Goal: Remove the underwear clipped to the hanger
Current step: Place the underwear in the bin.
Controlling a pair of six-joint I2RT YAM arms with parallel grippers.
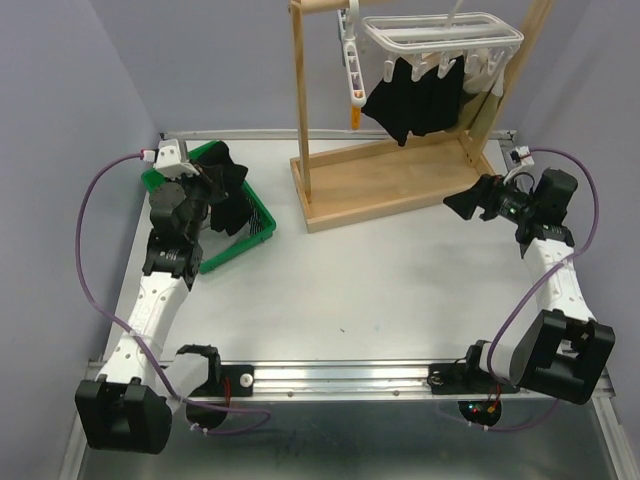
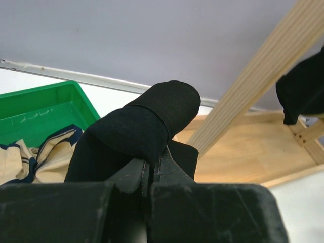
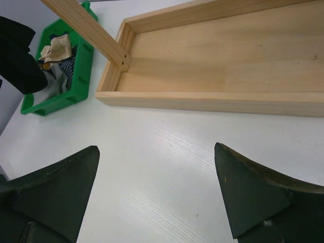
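Pale counter point(image 1: 400, 300), lilac walls. At ten o'clock the left tool point(image 2: 152, 169) is clamped on a black underwear piece point(image 2: 147, 121) over the green basket point(image 2: 30, 109); it is best lowered over the middle before letting go. The right tool point(image 3: 156, 152) gapes empty near the wooden stand point(image 3: 212, 55). At twelve o'clock the clipped underwear point(image 1: 415, 100) hangs from the hanger point(image 1: 440, 35); how many pieces and which clips hold them are hard to make out.

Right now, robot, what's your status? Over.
Left hand shut on black underwear, by green bin. Right hand open, empty. Other underwear clipped on hanger. Nothing blocking the bin.
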